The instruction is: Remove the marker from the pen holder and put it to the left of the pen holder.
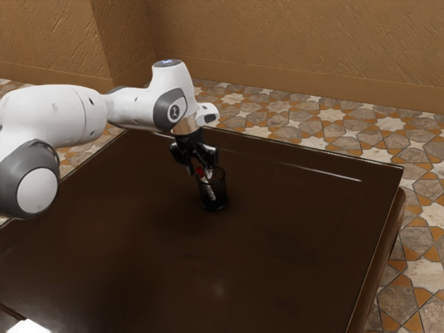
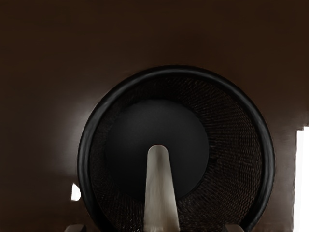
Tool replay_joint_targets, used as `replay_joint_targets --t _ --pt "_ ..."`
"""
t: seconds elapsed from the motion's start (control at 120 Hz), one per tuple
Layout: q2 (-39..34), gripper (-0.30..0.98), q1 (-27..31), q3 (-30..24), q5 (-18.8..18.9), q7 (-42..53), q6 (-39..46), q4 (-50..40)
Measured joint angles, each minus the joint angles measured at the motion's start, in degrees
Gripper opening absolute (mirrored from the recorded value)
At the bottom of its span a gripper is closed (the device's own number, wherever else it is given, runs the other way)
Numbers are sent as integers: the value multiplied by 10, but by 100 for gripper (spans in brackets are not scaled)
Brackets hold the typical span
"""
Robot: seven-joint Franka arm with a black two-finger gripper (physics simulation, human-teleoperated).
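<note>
My gripper (image 1: 200, 166) is over the pen holder in the exterior view, its fingers open around the marker's upper end. The black mesh pen holder (image 1: 216, 202) stands upright on the table. Inside it the white marker (image 1: 209, 190) leans, its red end up between the fingers. In the wrist view the marker (image 2: 159, 193) reaches down into the round pen holder (image 2: 84, 159). At that view's lower edge the two tips of the gripper (image 2: 155, 228) stand wide apart, one on each side of the marker.
The dark brown table (image 1: 277, 257) extends around the holder, with its raised far edge (image 1: 298, 147) behind. A bright white object (image 1: 28, 327) shows at the exterior view's lower left corner.
</note>
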Motion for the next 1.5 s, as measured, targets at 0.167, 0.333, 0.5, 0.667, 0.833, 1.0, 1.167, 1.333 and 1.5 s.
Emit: replay_joint_targets --t 0.167,0.333,0.5,0.667,0.833,1.0,1.167,1.333,1.5 --pt "1 22 0 1 -4 1 -17 10" --pt "3 11 -1 1 -3 1 -24 14" --pt "3 3 -4 2 0 2 -27 21" --pt "3 -4 -4 1 4 1 -29 21" --pt "-20 -6 -5 0 9 -2 -42 21" --pt "-75 -7 -7 0 23 -6 -69 12" --pt "-101 -7 104 -53 25 -8 -88 25" --pt "0 -7 263 -145 -51 -10 -94 104" --pt "89 -6 308 -149 -178 -11 -74 110"
